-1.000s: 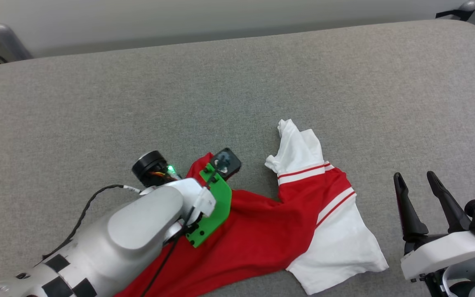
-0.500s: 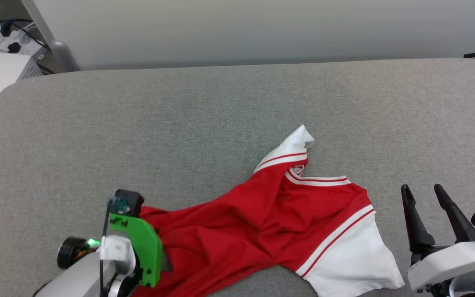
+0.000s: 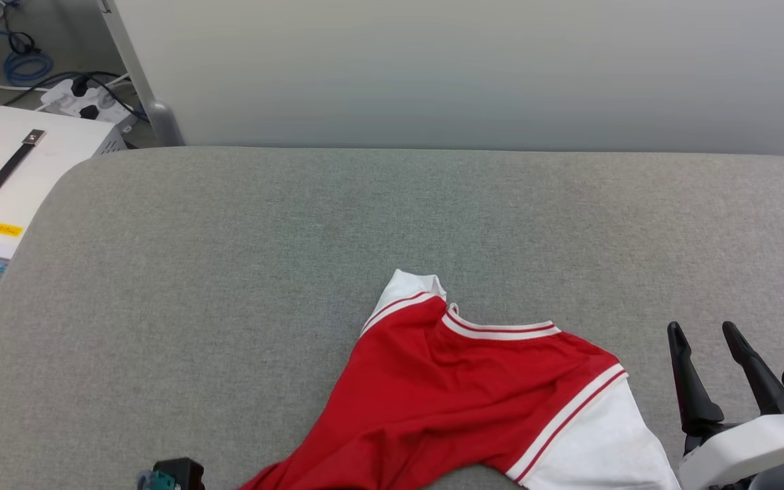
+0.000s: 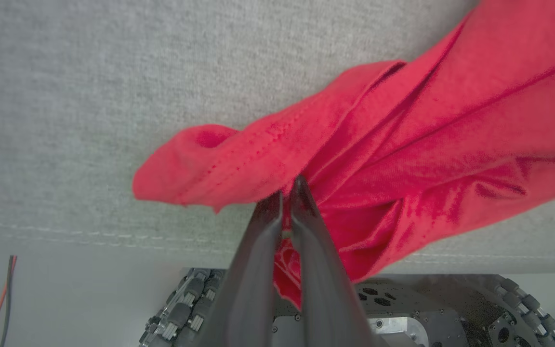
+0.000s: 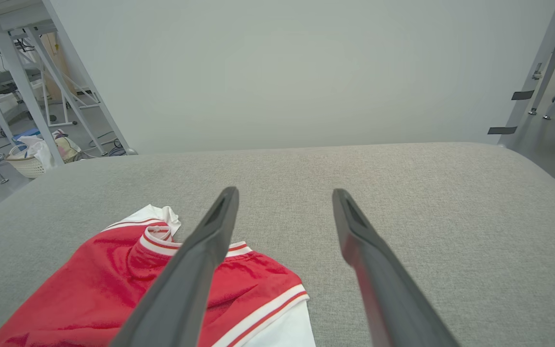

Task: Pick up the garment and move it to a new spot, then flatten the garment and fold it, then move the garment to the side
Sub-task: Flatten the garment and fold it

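the garment (image 3: 460, 401) lay rumpled on the grey padded surface (image 3: 229, 258) near its front edge, with the striped collar facing away from the robot and the white-sleeved end toward the robot's right. the left gripper (image 4: 287, 193) had its jaws clamped together on a red fold of the garment at the surface's front edge. the right gripper (image 3: 700, 328) hovered just beside the white-sleeved end, jaws wide apart and holding nothing.

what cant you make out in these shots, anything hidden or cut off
- Head view: lower half of the garment, cut off by the bottom edge.
- Left wrist view: how much cloth the shut left end effector pinches, hidden by its own fingers.
- Right wrist view: part of the collar, behind the open right end effector finger.
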Robot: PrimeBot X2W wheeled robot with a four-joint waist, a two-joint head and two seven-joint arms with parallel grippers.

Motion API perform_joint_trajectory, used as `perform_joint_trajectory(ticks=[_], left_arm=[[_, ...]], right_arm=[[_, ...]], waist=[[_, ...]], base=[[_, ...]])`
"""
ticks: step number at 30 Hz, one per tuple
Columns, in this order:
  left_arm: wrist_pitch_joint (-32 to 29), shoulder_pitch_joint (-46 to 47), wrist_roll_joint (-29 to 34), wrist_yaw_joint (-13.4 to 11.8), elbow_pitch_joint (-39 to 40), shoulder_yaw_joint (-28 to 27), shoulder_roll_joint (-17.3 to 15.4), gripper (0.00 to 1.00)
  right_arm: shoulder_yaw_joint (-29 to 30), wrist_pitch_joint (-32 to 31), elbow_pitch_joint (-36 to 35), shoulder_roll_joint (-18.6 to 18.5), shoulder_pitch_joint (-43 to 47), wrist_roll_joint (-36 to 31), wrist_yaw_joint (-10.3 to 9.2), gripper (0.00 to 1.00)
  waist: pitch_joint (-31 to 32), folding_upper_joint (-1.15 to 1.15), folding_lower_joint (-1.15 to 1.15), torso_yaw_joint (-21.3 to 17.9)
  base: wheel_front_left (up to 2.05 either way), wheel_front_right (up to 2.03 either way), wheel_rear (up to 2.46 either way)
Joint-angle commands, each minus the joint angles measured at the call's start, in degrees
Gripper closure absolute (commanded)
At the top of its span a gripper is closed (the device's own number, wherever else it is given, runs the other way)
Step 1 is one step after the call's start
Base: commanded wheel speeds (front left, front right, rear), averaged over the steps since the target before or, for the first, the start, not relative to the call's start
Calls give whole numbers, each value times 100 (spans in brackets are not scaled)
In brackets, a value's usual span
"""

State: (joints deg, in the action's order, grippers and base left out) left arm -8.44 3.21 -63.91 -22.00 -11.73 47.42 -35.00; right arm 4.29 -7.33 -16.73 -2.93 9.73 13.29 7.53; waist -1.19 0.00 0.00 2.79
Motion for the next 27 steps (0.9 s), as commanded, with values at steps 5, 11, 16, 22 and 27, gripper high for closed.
perform_joint_trajectory(ticks=[5,11,16,22,27], left_arm=[[29,-672,-161,-175,197,118,-36,100],[499,-469,166,-305,399,35,53,0],[1113,-126,614,-498,638,-152,56,0],[1855,203,1069,-590,941,-375,64,0],[2191,446,1450,-614,1209,-529,105,0]], right_arm=[[-8,-39,-69,3,138,-19,-4,0],[-17,-54,-103,4,177,1,-4,0],[-16,-81,-128,4,193,-18,-4,0],[48,-140,-104,4,228,0,-4,0],[148,-277,43,5,266,106,-4,0]], waist=[[209,0,0,119],[311,0,0,142],[368,0,0,125],[362,0,0,72],[318,0,0,17]], base=[[0,0,0],[0,0,0],[0,0,0],[0,0,0],[0,0,0]])
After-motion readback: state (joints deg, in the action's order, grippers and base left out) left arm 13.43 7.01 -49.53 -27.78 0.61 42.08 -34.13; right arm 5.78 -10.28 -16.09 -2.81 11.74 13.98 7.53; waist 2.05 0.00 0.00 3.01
